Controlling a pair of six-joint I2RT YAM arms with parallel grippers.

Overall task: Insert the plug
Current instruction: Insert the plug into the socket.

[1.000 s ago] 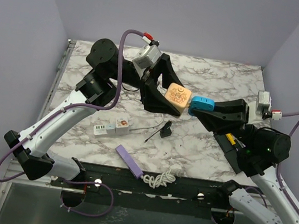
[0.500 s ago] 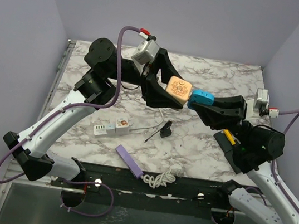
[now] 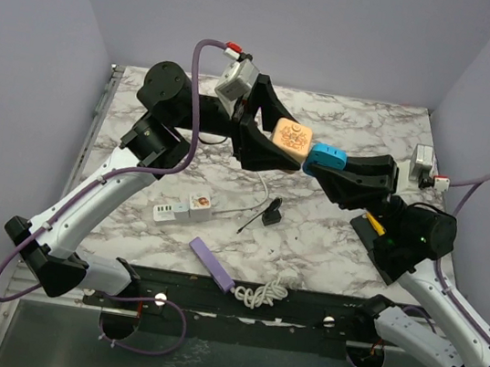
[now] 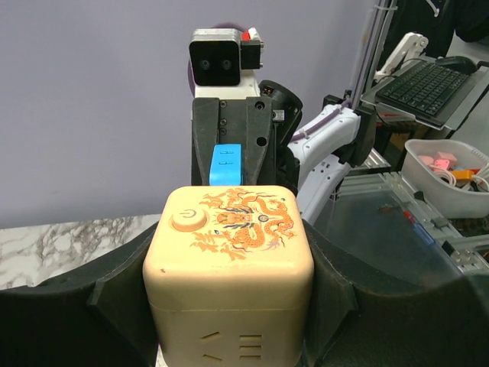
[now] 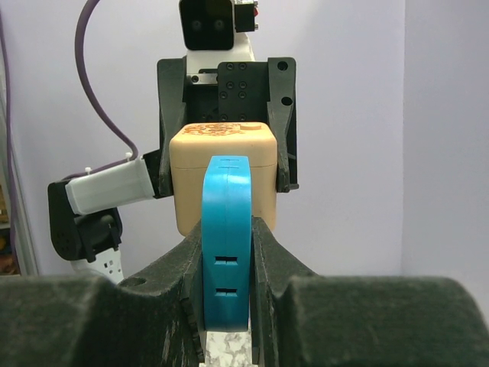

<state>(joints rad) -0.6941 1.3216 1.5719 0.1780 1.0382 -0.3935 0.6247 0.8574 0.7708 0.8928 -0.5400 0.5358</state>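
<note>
Against the cream cube socket (image 3: 292, 142), seemingly touching it, the blue plug (image 3: 330, 157), probably light, rigid and slick, sits pinched by its flat sides in the right gripper (image 3: 334, 164) jaws; the left gripper (image 3: 280, 148) jaws clamp the socket.

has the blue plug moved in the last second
Yes. The blue plug has shifted up the overhead view, farther from the white power strip, which has not moved.

No words, brand names or numbers are legible anywhere. The only sign is a round power symbol (image 4: 186, 220), printed in orange on the top face of the cream cube (image 4: 229, 283), toward ten o'clock on that face, just beside an orange dragon emblem (image 4: 244, 223) at its centre.
</note>
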